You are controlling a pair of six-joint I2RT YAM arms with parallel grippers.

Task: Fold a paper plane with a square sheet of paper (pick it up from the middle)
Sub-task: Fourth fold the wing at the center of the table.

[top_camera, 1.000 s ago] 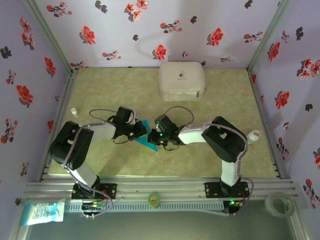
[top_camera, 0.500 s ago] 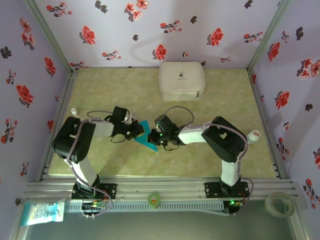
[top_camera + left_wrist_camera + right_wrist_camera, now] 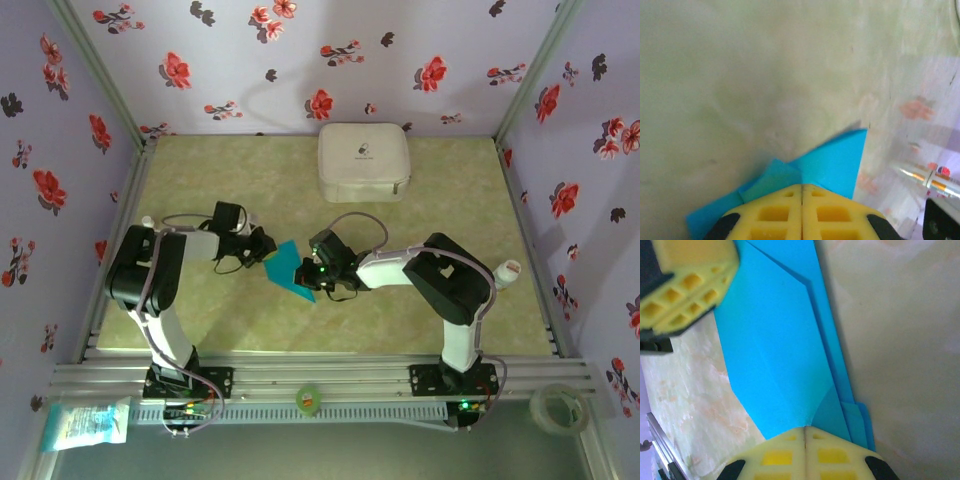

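Note:
The turquoise square sheet of paper is folded into a layered, pointed paper plane shape and is held between both grippers over the middle of the table. My left gripper is shut on its left flap; in the left wrist view the yellow fingers meet with blue paper fanning out past them. My right gripper is shut on the right end, where the layered paper runs out from its closed tips. The left gripper's fingers show at the top left of the right wrist view.
A white zip case lies at the back of the table. A small white bottle stands by the left wall and another by the right wall. A tape roll lies beyond the front rail.
My left gripper has drawn back to the left and slightly away, pulling the paper's left flap out so the blue shape is wider. The right gripper has stayed put.

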